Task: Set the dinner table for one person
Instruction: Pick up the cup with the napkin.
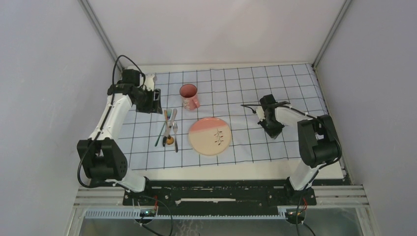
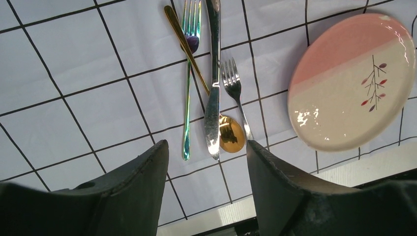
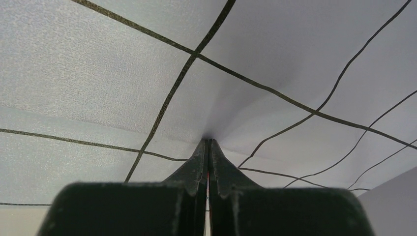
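Observation:
The cream dinner table [image 1: 221,172] carries a pale-blue gridded cloth [image 1: 246,88]. On the cloth lie a pink-and-cream plate [image 1: 210,136], a pink mug [image 1: 189,96] and a bunch of cutlery [image 1: 169,129]. My left gripper [image 1: 156,101] is open and empty above the cloth, just behind the cutlery. Its wrist view shows a silver knife [image 2: 213,83], a silver fork [image 2: 236,96], a gold spoon [image 2: 231,133], an iridescent fork [image 2: 189,73] and the plate [image 2: 351,81]. My right gripper [image 1: 273,132] is down on the cloth, right of the plate. Its jaws [image 3: 207,141] are shut, pinching a puckered fold of cloth [image 3: 98,73].
Grey walls close in the table on the left, back and right. The table's bare front strip shows beyond the cloth's near edge in the left wrist view [image 2: 236,209]. The arm bases stand at the near edge.

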`<state>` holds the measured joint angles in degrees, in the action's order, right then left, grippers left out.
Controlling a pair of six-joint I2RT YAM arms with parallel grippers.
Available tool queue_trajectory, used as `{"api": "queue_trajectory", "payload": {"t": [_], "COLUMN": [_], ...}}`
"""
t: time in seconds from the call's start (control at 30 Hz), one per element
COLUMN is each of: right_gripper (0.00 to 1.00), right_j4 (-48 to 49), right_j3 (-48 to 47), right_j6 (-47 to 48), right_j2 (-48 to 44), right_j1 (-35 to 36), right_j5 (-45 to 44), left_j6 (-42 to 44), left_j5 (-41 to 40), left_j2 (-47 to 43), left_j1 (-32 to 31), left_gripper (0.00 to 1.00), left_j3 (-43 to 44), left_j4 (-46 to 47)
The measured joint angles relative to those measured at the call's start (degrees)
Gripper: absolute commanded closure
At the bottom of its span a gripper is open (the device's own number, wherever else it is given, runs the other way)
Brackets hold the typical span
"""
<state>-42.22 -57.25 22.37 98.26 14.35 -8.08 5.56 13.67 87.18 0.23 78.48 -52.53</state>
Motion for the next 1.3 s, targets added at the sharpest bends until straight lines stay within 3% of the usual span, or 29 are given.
{"api": "queue_trajectory", "payload": {"t": [0.23,0.5,0.7,0.87,1.13,1.3], "right_gripper": [1.00,1.00,1.00,1.00,1.00,1.00], "right_j4": [1.57,0.04,-1.46,-1.27,-2.12,-2.67], "right_j3": [3.82,10.78,11.23,11.04,5.03,3.43], "right_j6": [5.44,10.47,11.26,12.11,13.97,14.64], "right_j2": [-3.52,-11.63,-11.91,-11.58,-5.68,-4.26], "right_j1": [0.39,1.07,1.40,-1.27,-11.76,-12.61], "right_j5": [2.01,12.72,14.08,13.99,15.43,15.43], "left_j6": [0.44,0.44,0.44,0.48,0.76,1.07], "left_j5": [-0.02,-0.07,0.00,0.02,0.15,0.24], "left_j2": [-0.50,-0.94,-0.94,-0.94,-0.96,-0.96], "left_j1": [0.00,0.00,0.00,0.00,0.00,0.00], "left_gripper": [0.36,0.36,0.36,0.36,0.36,0.36], "left_j3": [0.00,0.00,0.00,0.00,0.00,0.00], "left_j4": [-1.40,-1.66,-1.64,-1.66,-1.79,-2.12]}}
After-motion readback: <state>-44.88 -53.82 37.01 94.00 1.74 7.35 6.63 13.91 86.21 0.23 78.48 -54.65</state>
